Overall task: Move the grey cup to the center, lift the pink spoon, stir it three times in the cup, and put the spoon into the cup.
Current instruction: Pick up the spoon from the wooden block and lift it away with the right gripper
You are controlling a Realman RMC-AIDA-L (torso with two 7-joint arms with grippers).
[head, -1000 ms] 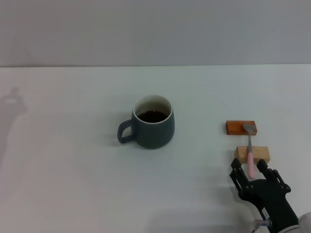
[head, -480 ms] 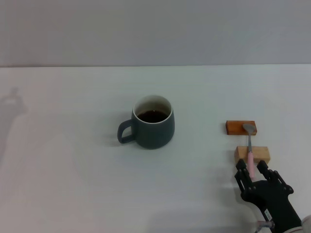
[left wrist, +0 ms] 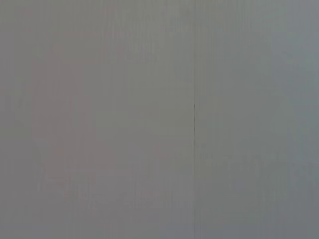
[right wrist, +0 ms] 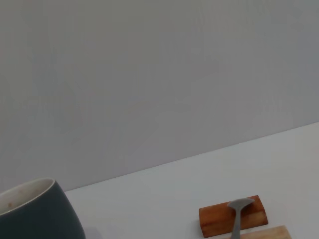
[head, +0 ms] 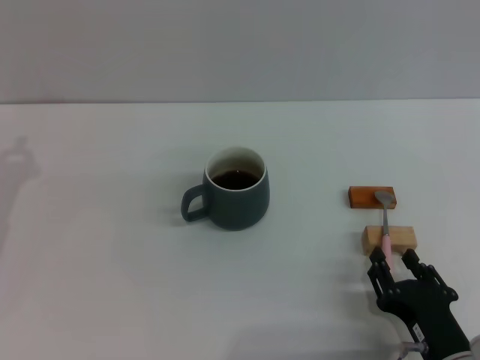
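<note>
Behind the white table [head: 112, 285] stands a plain grey wall [head: 240, 45].

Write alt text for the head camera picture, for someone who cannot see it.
A grey cup of dark liquid stands mid-table, handle to the left. At right, a pink spoon lies across two wooden blocks, and the right gripper sits open around its handle end.

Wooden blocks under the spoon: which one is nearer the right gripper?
The pale, light-wood block, under the pink spoon's handle, sits just ahead of the right gripper. The reddish-brown block lies farther away, under the spoon's metal bowl.
</note>
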